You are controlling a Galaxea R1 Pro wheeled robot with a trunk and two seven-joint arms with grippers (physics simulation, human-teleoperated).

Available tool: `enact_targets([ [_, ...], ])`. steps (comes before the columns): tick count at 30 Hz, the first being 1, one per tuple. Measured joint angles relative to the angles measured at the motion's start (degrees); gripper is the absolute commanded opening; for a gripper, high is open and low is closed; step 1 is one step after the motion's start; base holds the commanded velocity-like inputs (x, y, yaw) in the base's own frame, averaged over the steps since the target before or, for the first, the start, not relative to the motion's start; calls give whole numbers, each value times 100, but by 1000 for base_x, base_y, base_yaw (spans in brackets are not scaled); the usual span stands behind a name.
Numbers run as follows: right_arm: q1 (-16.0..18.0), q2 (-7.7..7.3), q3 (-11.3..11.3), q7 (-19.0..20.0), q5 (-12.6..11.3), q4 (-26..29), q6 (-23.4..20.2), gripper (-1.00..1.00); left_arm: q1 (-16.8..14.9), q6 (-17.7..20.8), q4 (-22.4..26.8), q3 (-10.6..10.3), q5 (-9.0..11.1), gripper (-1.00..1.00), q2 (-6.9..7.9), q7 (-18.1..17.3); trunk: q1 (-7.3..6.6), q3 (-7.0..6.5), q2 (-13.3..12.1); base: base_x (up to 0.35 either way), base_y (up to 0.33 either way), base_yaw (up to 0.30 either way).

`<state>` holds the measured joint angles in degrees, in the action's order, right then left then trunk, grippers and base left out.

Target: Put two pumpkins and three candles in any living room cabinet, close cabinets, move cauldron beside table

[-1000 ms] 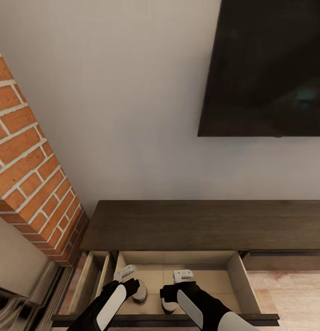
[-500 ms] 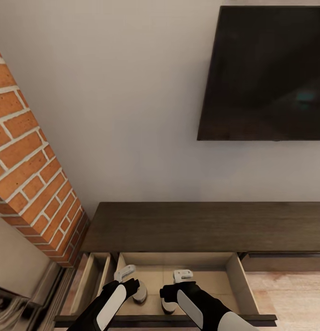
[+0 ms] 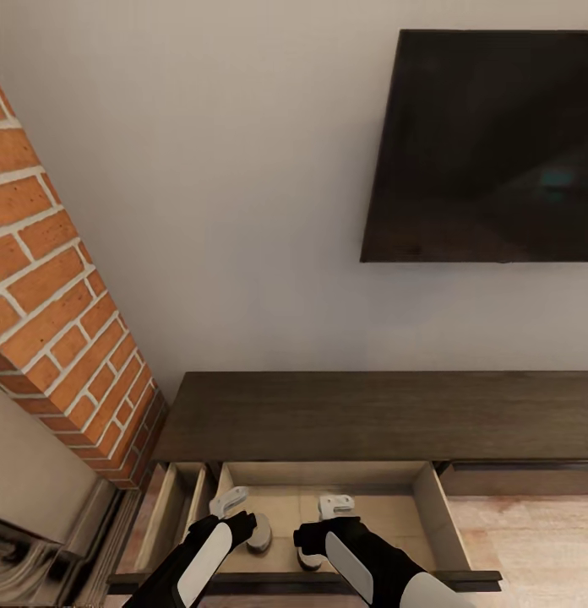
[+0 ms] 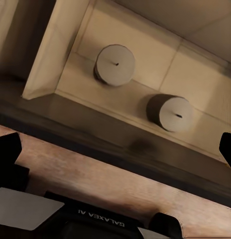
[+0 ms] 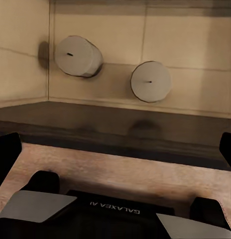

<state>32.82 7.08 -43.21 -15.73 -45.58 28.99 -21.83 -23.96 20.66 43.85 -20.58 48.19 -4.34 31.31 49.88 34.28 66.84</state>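
Open drawer [image 3: 433,515] of the low dark cabinet [image 3: 370,414] beneath a wall-mounted screen [image 3: 488,143], beside a brick column [image 3: 49,304]. Two candles [image 4: 114,65] [image 4: 170,112] upright on the drawer floor, near each other but apart. Left gripper [image 3: 243,517] and right gripper [image 3: 321,528] poised over the drawer, both spread wide, holding and touching nothing.

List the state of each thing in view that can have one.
cabinet: one drawer pulled open
drawer: open, two candles inside
candles: standing upright on the drawer floor, apart
left gripper: open, empty
right gripper: open, empty
television: dark screen
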Motion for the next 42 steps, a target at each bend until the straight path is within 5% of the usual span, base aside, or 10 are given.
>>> enact_targets([
  [12,-2,-4,8,6,0,2,4,100,-1,-1,-1,-1,0,100,0,0,-266,-282,-481,-90,33,-180],
  [42,-1,-9,12,4,0,5,-5,100,0,-9,-1,-10,0,100,0,1,-926,-851,-1686,0,0,-31],
])
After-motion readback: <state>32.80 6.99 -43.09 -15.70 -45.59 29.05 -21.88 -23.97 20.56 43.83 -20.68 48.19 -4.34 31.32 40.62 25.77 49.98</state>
